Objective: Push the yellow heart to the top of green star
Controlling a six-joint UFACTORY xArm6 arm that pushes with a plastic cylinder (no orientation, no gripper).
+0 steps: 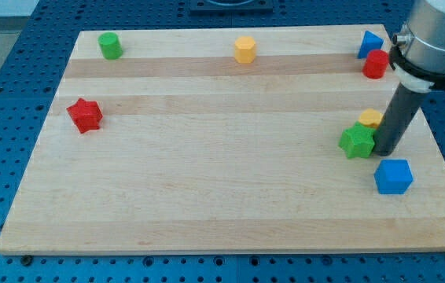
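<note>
The green star [356,141] lies on the wooden board at the view's right. The yellow heart [370,119] sits just above it and slightly to the right, touching or nearly touching the star, and is partly hidden by my rod. My tip [385,152] rests on the board right beside the green star's right side and just below the yellow heart.
A blue cube [393,176] lies just below my tip. A blue triangular block [369,44] and a red cylinder [376,64] sit at the top right. A yellow hexagonal block [244,49] is at top middle, a green cylinder [111,45] at top left, a red star [85,115] at left.
</note>
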